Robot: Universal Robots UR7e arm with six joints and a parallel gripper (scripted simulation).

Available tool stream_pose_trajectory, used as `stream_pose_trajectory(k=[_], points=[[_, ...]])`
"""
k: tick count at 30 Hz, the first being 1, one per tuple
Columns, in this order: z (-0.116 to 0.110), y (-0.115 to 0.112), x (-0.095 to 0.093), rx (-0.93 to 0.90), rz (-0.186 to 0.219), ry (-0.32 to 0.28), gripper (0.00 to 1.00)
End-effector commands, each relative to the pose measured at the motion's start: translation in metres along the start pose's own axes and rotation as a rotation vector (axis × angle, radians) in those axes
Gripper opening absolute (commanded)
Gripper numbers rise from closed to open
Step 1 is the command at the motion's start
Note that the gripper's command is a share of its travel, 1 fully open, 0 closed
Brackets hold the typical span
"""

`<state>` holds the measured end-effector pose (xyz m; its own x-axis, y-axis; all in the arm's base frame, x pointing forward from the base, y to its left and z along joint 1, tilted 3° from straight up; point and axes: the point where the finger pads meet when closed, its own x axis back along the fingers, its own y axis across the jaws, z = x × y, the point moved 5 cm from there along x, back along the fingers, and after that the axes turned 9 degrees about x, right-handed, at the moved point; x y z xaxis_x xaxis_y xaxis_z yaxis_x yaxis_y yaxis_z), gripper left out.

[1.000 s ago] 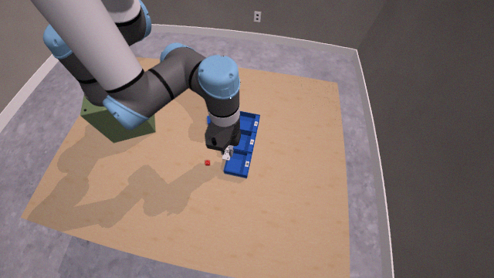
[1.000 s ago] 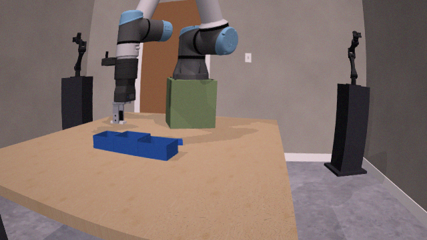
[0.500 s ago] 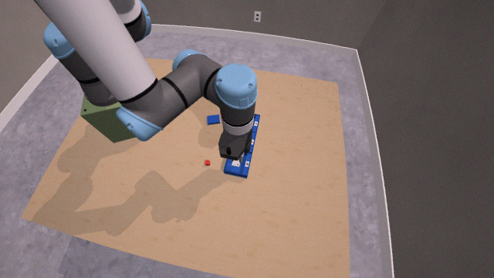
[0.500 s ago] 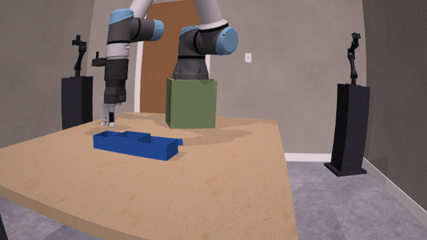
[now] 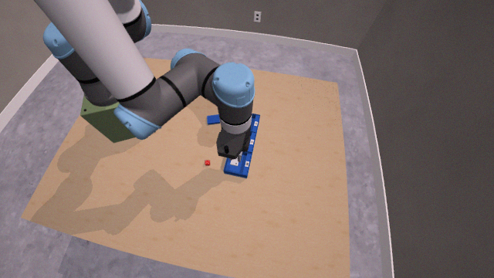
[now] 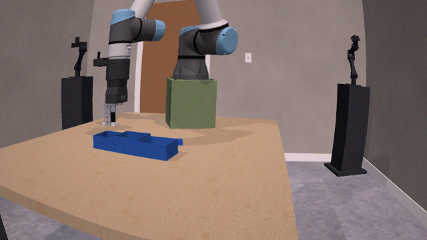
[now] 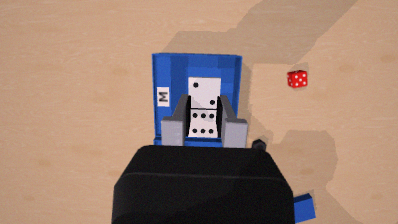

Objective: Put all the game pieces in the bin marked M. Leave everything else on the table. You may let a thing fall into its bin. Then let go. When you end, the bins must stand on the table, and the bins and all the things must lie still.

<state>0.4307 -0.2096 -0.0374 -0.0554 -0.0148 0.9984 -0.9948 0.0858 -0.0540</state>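
Note:
My gripper (image 7: 203, 107) (image 5: 235, 158) (image 6: 110, 121) is shut on a white domino (image 7: 204, 88) (image 5: 234, 163) with black pips. It holds the domino above the end compartment of a blue row of bins (image 5: 255, 127) (image 6: 133, 147). That compartment is the bin marked M (image 7: 159, 75) (image 5: 237, 172) (image 6: 103, 141), and the domino hangs clear above its rim. A small red die (image 7: 297, 79) (image 5: 207, 163) lies on the table beside bin M, apart from it.
A flat blue piece (image 5: 213, 119) (image 6: 180, 141) (image 7: 304, 207) lies near the far end of the bin row. A small black thing (image 7: 258, 144) shows beside the gripper body. The arm's green pedestal (image 5: 104, 120) (image 6: 191, 103) stands at the table's back.

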Motion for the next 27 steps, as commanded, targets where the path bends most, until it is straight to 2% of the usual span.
stream_pose_trajectory(k=[1,13,27], points=[[0.0,0.0,0.0,0.0,0.001,0.001,0.49],[0.0,0.0,-0.006,0.0,0.001,0.001,0.49],[0.0,0.0,-0.034,0.0,0.001,0.001,0.49]])
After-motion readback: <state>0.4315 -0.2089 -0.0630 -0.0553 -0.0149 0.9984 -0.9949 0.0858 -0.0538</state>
